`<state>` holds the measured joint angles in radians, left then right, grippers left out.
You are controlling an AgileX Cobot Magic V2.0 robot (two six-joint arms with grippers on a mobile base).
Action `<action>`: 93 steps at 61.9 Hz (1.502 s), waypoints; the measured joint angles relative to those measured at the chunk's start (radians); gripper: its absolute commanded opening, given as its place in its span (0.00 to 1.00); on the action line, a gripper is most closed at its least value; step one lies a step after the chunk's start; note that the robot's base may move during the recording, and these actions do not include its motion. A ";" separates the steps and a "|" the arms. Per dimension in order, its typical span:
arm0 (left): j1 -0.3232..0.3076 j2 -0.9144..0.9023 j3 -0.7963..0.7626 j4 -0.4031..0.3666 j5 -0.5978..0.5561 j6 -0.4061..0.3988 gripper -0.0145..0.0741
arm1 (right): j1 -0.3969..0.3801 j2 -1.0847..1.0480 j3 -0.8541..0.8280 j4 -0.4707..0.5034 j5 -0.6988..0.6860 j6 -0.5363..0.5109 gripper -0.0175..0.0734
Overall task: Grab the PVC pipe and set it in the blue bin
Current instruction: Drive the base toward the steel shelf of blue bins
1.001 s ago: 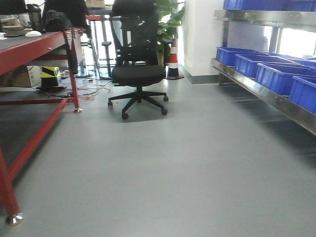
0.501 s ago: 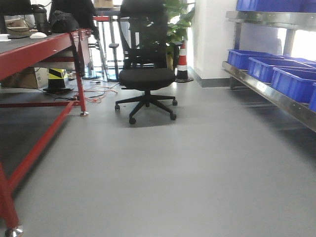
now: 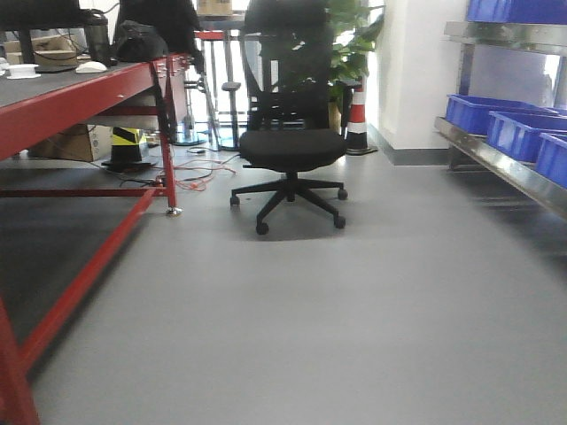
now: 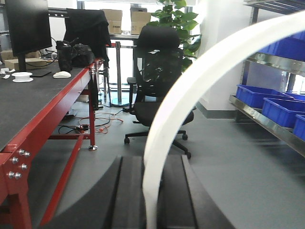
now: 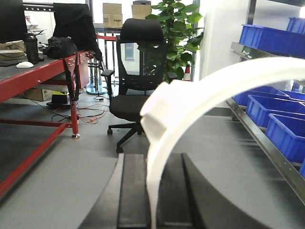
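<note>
The left end effector (image 4: 152, 162) and right end effector (image 5: 152, 160) each show two dark fingers (image 4: 128, 191) narrowly apart behind a curved white strap (image 4: 190, 81), and whether they grip anything cannot be told; what may be the PVC pipe (image 5: 164, 107), a rounded off-white lump, sits above the right fingers, with blue bins (image 3: 509, 133) on the right-hand shelf (image 3: 505, 170) and an office chair (image 3: 291, 146) mid-floor.

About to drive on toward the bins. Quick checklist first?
1. Blue bins in sight on the right shelf: ok.
2. Straight path: office chair stands mid-floor: not ok.
3. Red table clearance on the left: cannot tell.
4. PVC pipe held: only an off-white lump shows above the right claw: cannot tell.
5. Floor cables lie by the table leg, off the route: ok.
</note>
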<state>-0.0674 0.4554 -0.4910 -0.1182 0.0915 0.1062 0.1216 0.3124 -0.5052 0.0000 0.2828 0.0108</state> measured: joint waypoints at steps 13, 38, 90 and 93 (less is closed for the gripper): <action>0.000 0.000 0.000 0.000 0.000 0.000 0.04 | 0.000 0.000 0.000 0.000 -0.002 0.000 0.01; 0.000 0.000 0.000 0.000 0.000 0.000 0.04 | 0.000 0.000 0.000 0.000 -0.002 0.000 0.01; 0.000 0.000 0.000 0.000 0.000 0.000 0.04 | 0.000 0.000 0.000 0.000 -0.004 0.000 0.01; 0.000 0.000 0.000 0.000 0.000 0.000 0.04 | 0.000 0.000 0.000 0.000 -0.004 0.000 0.01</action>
<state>-0.0674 0.4554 -0.4910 -0.1182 0.0915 0.1062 0.1216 0.3124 -0.5052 0.0000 0.2789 0.0108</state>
